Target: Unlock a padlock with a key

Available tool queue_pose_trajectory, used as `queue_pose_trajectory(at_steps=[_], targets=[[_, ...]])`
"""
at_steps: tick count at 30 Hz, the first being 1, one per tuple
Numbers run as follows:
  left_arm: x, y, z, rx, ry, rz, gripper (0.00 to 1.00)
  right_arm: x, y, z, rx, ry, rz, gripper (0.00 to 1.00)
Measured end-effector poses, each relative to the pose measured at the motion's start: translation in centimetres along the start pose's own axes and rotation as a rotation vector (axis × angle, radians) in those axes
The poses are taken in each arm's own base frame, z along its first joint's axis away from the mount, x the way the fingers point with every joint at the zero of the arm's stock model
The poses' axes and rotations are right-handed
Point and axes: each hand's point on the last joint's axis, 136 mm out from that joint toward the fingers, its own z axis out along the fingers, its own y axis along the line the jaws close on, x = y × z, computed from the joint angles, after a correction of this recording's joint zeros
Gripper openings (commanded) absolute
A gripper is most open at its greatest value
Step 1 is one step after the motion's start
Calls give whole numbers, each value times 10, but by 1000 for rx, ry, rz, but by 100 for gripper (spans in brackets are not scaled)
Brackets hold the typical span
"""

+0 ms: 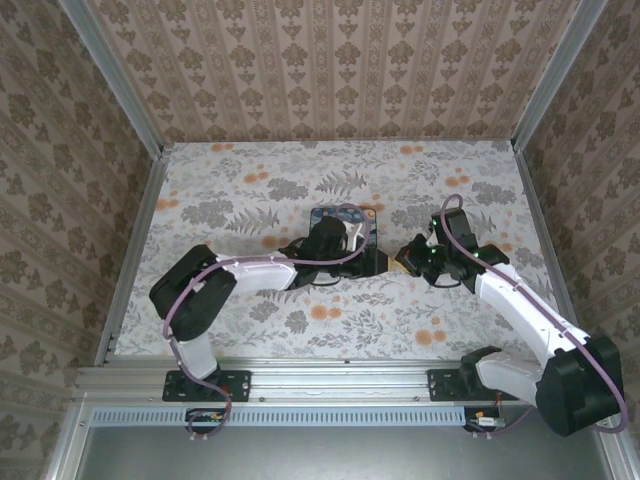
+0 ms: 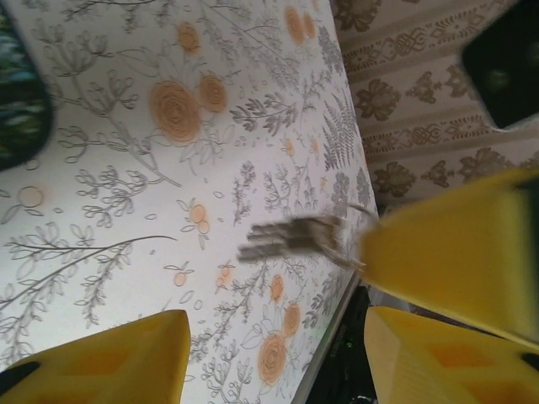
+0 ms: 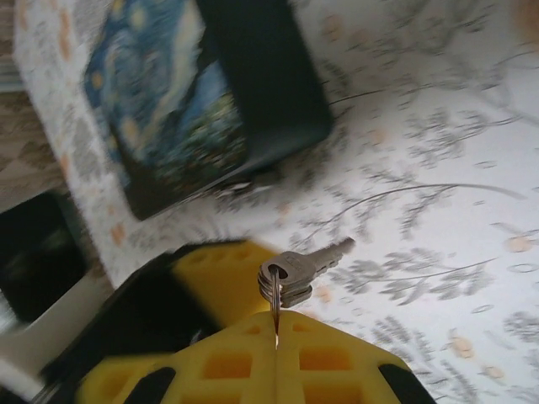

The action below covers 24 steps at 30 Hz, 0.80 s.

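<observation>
My right gripper is shut on the ring of a small bunch of silver keys, which hangs just past its fingertips above the table. In the left wrist view the same keys stick out leftward from the right gripper's yellow fingers. My left gripper is open with nothing between its fingers, facing the keys from close by. In the top view the left gripper and the right gripper meet almost tip to tip at the table's middle. The small brass padlock is out of view.
A dark blue box with a swirly painting print lies flat just behind the grippers, also the blue box in the top view. The floral tablecloth covers the table, with patterned walls on three sides.
</observation>
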Motion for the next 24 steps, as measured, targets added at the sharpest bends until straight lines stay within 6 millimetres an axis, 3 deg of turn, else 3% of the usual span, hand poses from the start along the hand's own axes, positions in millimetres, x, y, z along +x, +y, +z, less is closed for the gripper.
queue_pose_trajectory(at_steps=[9, 19, 24], targets=[[-21, 5, -17, 99, -95, -176, 72, 8, 29, -2, -89, 12, -42, 0], [-42, -13, -40, 210, -202, -253, 75, 14, 65, -8, -182, 19, -74, 0], [-50, -22, -52, 266, -245, -271, 75, 16, 69, -3, -187, 31, -80, 0]])
